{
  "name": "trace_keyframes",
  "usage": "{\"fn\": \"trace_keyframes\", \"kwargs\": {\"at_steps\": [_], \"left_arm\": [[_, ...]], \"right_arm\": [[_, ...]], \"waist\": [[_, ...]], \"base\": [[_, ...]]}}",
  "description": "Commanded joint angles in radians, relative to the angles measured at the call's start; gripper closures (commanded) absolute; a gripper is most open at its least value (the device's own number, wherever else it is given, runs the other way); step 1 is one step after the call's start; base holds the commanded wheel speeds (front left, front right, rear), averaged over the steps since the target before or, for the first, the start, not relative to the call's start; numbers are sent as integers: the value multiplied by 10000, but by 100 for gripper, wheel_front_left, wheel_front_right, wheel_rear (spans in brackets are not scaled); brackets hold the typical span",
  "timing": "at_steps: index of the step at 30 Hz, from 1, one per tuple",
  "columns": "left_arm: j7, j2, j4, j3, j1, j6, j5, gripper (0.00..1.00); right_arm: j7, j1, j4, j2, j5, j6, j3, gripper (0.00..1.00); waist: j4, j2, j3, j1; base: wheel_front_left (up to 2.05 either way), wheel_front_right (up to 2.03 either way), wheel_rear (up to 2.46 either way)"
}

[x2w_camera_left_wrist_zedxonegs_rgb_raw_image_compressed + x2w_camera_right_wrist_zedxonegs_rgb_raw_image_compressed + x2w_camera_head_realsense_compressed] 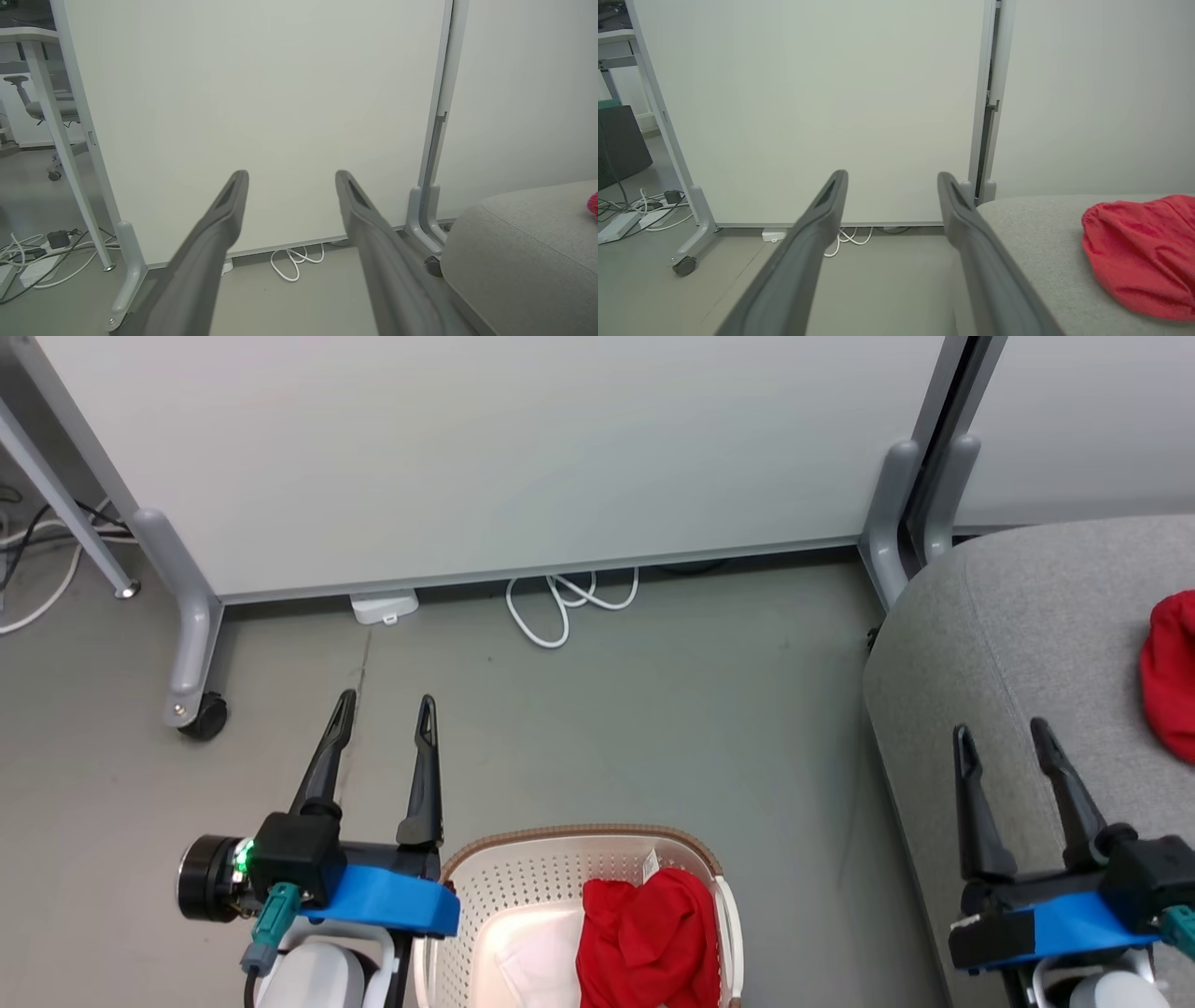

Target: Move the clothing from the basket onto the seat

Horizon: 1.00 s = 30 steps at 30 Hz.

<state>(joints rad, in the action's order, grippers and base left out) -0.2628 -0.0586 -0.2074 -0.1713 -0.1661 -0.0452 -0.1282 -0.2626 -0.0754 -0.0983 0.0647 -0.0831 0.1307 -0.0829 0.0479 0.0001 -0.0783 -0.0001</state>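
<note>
Clothing was split between two places. A crumpled red garment [649, 938] with a white label [651, 866] lay in the right half of the basket [579, 835], beside a white piece [537, 952]. Another red piece [1169, 672] lay on the seat [1008, 644], at the right edge of the head view. The basket stood on the floor [653, 691] between the two arms, close to the robot's body, with a strip of bare floor separating it from the seat's rounded corner.

The left gripper [387, 702] hovered over the floor just left of the basket, fingers spread wide and holding nothing. The right gripper [999, 728] hung over the seat's near edge, likewise spread and empty.

Several things looked liable to go wrong. The basket sat low and was partly cut off at the bottom of the head view, so a reach into it would be steep and poorly seen. A finger could catch the perforated wall or the brown rim and tip or drag what looked like a light basket. A shallow pinch on one fold of the soft fabric might slip during the carry and drop the garment onto the floor strip. Whether the white piece was joined to the red one could not be told; if it was, it might trail and snag on the rim. A release too near the seat's rounded edge could let the fabric slide off.
</note>
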Motion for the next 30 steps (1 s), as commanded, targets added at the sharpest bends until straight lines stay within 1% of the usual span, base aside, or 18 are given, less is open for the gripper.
{"fn": "trace_keyframes", "kwargs": {"at_steps": [1, 11, 15, 30], "left_arm": [[-28, 17, 45, 113, 170, -57, 86, 0], [-28, 70, -163, 238, 613, -245, 225, 0], [-28, 79, -282, 259, 672, -321, 234, 0], [-29, 89, -352, 268, 679, -314, 161, 0]], "right_arm": [[-35, 269, -21, -67, -50, 1, -28, 0], [-35, 837, -155, -148, -137, 1, -188, 0], [-35, 845, -240, -145, -270, 1, -178, 0], [-35, 790, -307, -150, -444, 1, -117, 0]], "waist": [[-2, -1, 149, 1], [50, -1, 482, 1], [54, -1, 533, 1], [-1, -1, 493, 1]], "base": [[0, 0, 0], [0, 0, 0], [0, 0, 0], [0, 0, 0]]}}
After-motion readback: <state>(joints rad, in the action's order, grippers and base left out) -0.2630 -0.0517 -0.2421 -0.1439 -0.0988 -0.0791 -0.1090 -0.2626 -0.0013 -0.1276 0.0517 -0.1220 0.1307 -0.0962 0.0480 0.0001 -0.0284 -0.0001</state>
